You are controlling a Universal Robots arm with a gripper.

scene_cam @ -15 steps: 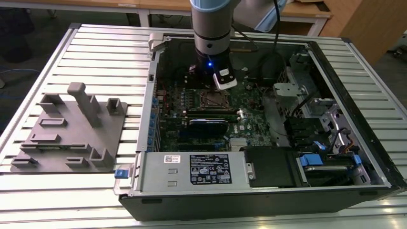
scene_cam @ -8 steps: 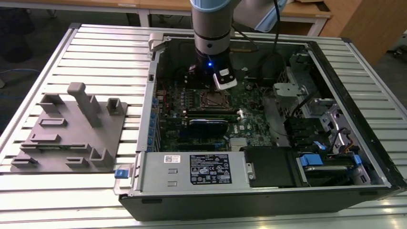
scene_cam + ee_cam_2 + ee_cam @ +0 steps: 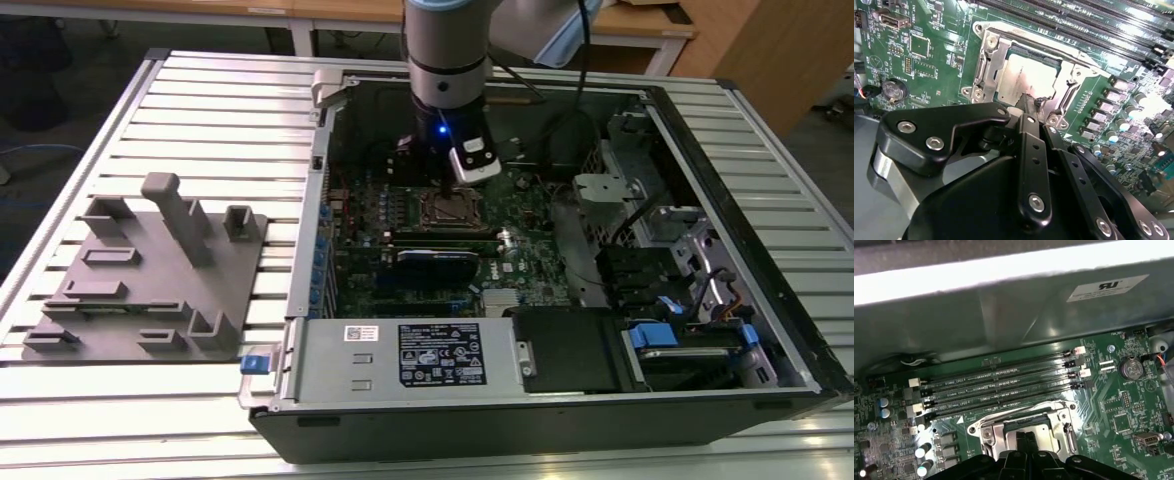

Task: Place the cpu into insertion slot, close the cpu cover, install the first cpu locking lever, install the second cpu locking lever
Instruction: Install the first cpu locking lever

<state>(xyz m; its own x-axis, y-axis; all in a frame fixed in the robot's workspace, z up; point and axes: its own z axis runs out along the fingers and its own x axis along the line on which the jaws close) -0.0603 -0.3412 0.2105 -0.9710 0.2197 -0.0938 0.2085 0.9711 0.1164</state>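
Observation:
The cpu [image 3: 1024, 75] lies flat in the insertion slot [image 3: 1040, 54] on the green board, its dull silver top showing through the cut-out of the cpu cover [image 3: 988, 62]. The cover lies down around the chip. A thin lever rod [image 3: 1054, 46] runs along one side of the frame. My gripper [image 3: 1027, 101] hangs right over the socket's edge with its black fingers pressed together, tips at the cover's rim. In the exterior view my gripper [image 3: 447, 188] stands just above the socket [image 3: 447, 210] inside the open computer case. In the first wrist view the fingertips [image 3: 1025, 439] sit over the cpu cover [image 3: 989, 432].
Long black memory slots [image 3: 999, 385] run beside the socket, and the case wall [image 3: 1014, 305] rises behind them. A coin battery [image 3: 894, 90] and capacitors [image 3: 1116, 122] flank the socket. A grey fixture block [image 3: 147, 270] lies on the slatted table at the exterior view's left.

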